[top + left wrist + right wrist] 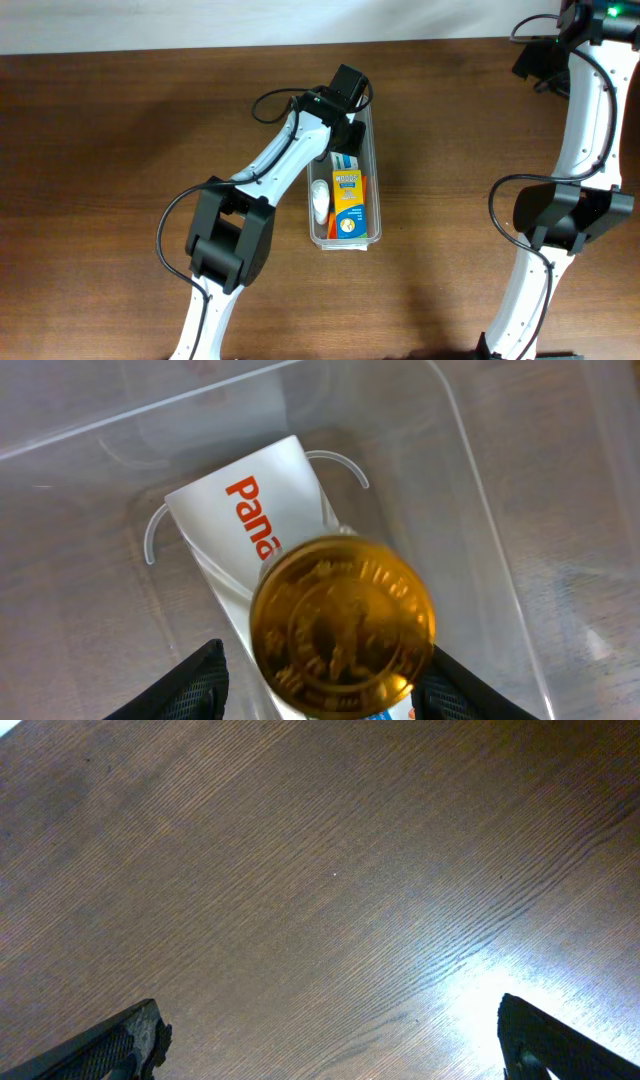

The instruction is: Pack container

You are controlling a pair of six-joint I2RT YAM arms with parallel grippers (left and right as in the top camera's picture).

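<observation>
container (377,190): orange box (349,205), white tube (319,200) | gold disc (343,625) betw L claw (328,665), grip unclear | R claw (330,1040) spread

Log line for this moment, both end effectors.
left end effector: over container, gold disc between jaws, grip unclear | right end effector: open, above table | container holds white box, yellow box

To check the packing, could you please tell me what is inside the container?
The container holds a yellow box, a white tube-shaped item, and a white box with a gold disc over it; the left arm hides its far end.
</observation>
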